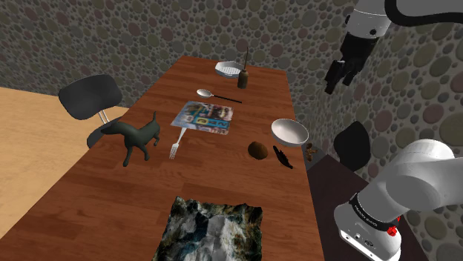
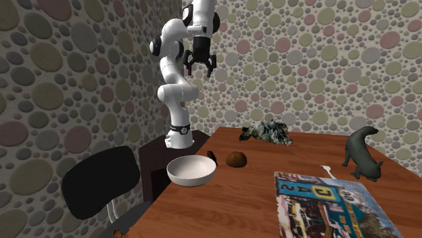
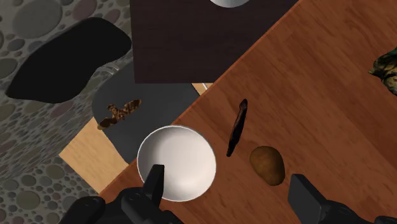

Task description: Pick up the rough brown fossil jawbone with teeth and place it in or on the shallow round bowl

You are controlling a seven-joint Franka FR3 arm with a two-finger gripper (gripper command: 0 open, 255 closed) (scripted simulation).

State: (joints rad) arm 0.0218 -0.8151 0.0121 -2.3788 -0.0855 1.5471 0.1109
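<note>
- Two fingers (image 3: 154, 183) of the gripper (image 3: 229, 182) spread wide, clasping nothing, high over the table (image 3: 318, 95) edge.
- Brown toothed jawbone (image 3: 119, 113) off the table, lying on a grey chair seat (image 3: 159, 95) near the white bowl (image 3: 177, 162).
- Bowl upright at the table edge, beside a dark slender piece (image 3: 237, 127) and a brown lump (image 3: 267, 164).

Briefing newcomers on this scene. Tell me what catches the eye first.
The white arm rears high over the table edge, its black hand open. Below it a white bowl sits near that edge, and a dark dog figure stands farther in on the wood. Dotted walls surround everything.
</note>
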